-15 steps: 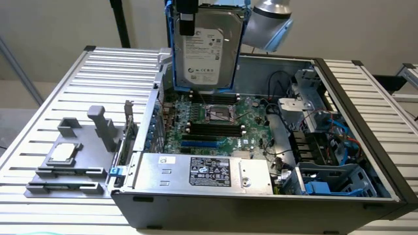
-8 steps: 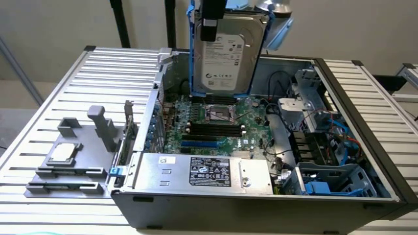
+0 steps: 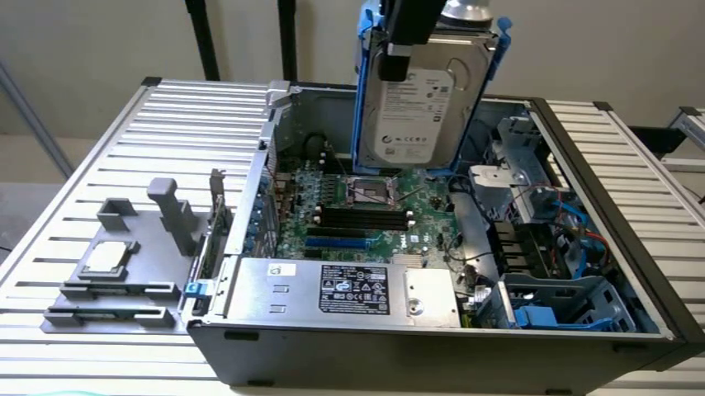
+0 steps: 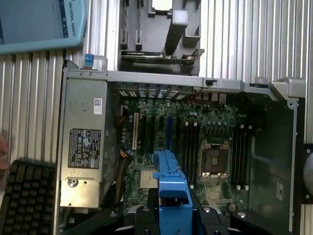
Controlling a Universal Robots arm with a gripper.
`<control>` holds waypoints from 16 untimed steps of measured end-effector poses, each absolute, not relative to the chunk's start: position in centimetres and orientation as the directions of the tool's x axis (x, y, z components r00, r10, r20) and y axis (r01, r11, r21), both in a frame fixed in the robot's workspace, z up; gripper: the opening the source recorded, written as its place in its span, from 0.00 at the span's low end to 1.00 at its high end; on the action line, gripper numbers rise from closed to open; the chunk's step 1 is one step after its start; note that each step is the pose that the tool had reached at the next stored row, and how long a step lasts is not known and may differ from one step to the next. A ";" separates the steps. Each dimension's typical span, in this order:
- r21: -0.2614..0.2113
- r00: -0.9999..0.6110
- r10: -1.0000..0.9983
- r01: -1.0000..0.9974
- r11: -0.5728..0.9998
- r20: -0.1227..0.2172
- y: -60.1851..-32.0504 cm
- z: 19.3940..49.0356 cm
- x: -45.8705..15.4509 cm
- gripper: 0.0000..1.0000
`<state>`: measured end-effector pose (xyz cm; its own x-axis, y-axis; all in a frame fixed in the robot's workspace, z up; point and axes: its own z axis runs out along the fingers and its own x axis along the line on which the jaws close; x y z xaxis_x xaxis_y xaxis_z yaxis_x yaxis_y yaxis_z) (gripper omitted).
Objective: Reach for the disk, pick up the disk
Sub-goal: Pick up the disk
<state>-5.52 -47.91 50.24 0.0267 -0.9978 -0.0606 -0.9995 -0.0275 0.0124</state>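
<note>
My black matt gripper [image 3: 410, 25] clamps the disk [image 3: 424, 99], whose face is brushed silver-grey metal with a smooth white paper label, edged by glossy blue plastic. In the wrist view that blue plastic frame [image 4: 171, 191] looks smooth and slightly shiny. Below, the computer case [image 3: 441, 346] has dark matt painted metal walls; its power supply [image 3: 342, 289] is bare dull steel with a printed sticker. The motherboard [image 3: 364, 206] is green, glossy in spots. The table [image 3: 99, 165] is ribbed, pale aluminium with a satin sheen. At lower left of the exterior view, a grey matt plastic fixture [image 3: 121, 264].
</note>
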 end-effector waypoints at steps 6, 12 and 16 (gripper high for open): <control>0.013 0.027 -0.998 -1.000 -0.028 -0.061 -49.2 50.2 -3.1 0.33; 0.013 0.027 -0.998 -1.000 -0.028 -0.061 -50.6 50.2 -0.9 0.33; 0.014 0.027 -0.998 -1.000 -0.028 -0.061 -51.7 50.2 0.0 0.33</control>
